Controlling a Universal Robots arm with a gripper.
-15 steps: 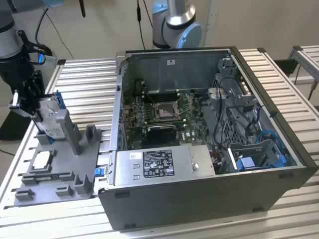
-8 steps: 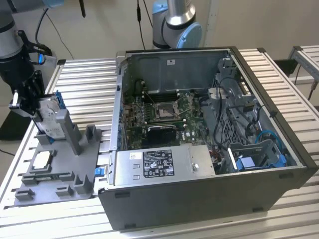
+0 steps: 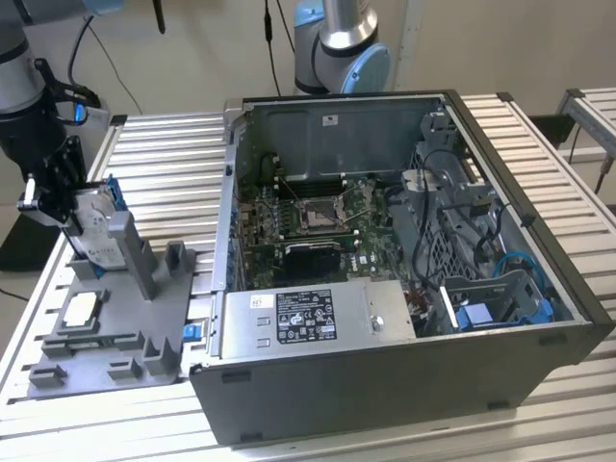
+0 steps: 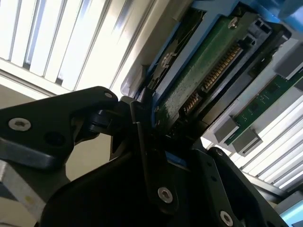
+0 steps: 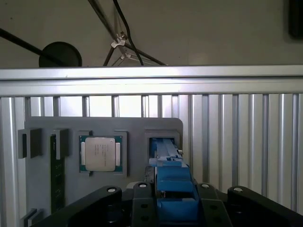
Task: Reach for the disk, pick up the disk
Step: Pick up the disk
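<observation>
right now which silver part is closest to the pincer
The blue-framed hard drive, standing on edge in the grey fixture at the pincer; the square processor chip lies flat farther along it.

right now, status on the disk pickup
Gripper shut on disk at its blue bracket. Disk tilted, low end in grey fixture slot. Fixture post close beside it, exterior view's right.
</observation>
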